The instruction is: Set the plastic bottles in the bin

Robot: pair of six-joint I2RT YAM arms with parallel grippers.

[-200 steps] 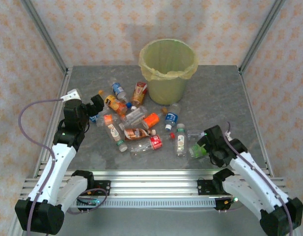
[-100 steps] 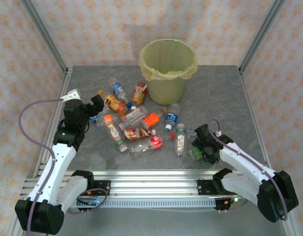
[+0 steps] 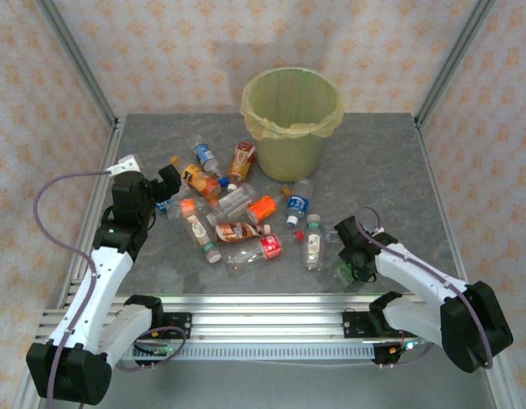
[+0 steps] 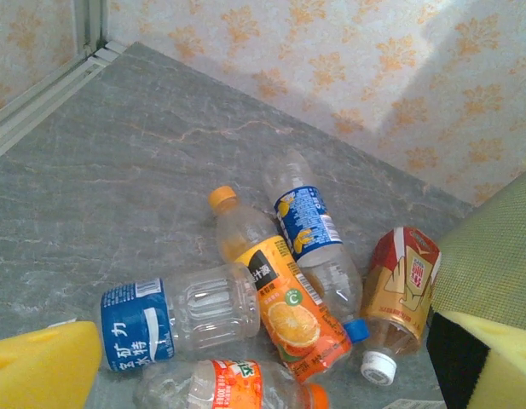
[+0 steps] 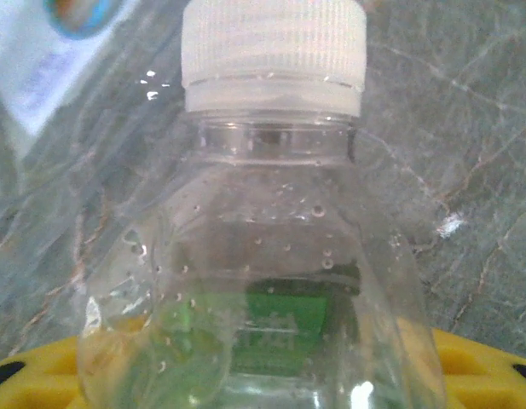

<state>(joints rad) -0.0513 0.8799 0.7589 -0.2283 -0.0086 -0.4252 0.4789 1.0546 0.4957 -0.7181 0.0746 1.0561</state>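
My right gripper (image 3: 351,256) is closed on a clear white-capped bottle (image 5: 263,281) by the table's (image 3: 373,153) near edge. My left gripper (image 3: 166,181) gapes wide beside the other plastic bottles (image 3: 237,232). The bottle is likely light, thin-walled and slick, so I'd trust the stiffer neck. The bin (image 3: 292,141) stands at the far edge.

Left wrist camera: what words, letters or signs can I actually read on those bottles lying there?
"C", in a green circle: on the orange-labelled bottle.
"矿" and "力", white on blue, as best I can tell: on the blue-labelled bottle.
The red and gold bottle: large stylised characters, not legible.
The blue-banded bottle and the bottle at the bottom edge: print too small or blurred.
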